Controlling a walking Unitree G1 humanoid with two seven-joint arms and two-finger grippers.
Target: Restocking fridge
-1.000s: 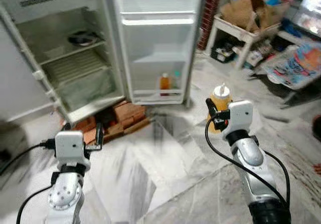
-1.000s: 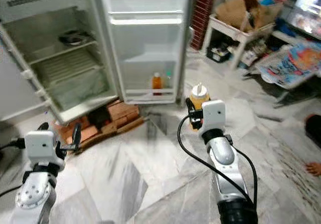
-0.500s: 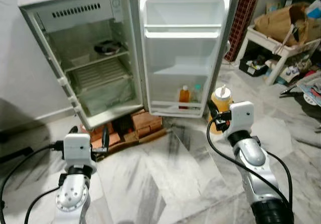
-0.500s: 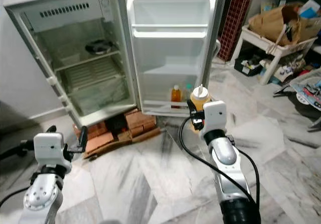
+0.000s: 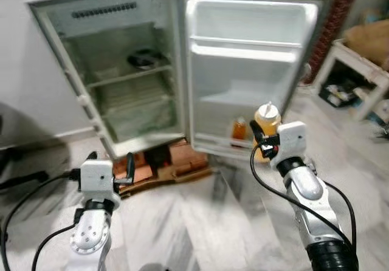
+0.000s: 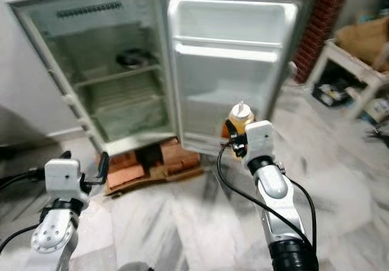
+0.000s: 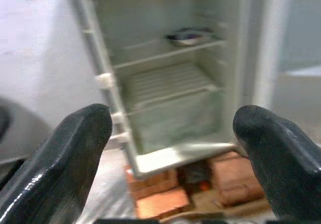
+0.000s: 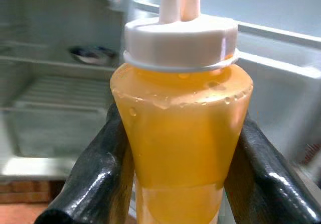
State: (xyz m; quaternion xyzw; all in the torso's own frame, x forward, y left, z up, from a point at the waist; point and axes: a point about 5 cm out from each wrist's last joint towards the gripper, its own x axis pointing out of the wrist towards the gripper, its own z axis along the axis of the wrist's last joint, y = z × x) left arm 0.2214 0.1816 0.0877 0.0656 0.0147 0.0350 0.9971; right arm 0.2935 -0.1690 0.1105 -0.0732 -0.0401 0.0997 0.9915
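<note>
The fridge (image 5: pixel 115 76) stands open ahead, its door (image 5: pixel 255 70) swung out to the right. A small orange bottle (image 5: pixel 239 128) stands on the door's lowest shelf. My right gripper (image 5: pixel 262 144) is shut on a yellow squeeze bottle (image 5: pixel 268 121) with a white cap, held upright in front of the door; the right wrist view shows the bottle (image 8: pixel 180 133) pressed between both fingers (image 8: pixel 95 179). My left gripper (image 5: pixel 112 164) is open and empty, held low in front of the fridge body, and its fingers (image 7: pixel 75 148) frame the wire shelves.
A dark bowl (image 5: pixel 144 58) sits on the fridge's upper shelf. Red bricks (image 5: pixel 176 158) prop up the fridge base. A white table (image 5: pixel 358 64) with clutter stands at the right. The grey marble floor (image 5: pixel 200 222) lies between me and the fridge.
The camera has turned left and come closer, so the fridge looks larger and more central. Both arms keep their pose, and the squeeze bottle stays gripped.
</note>
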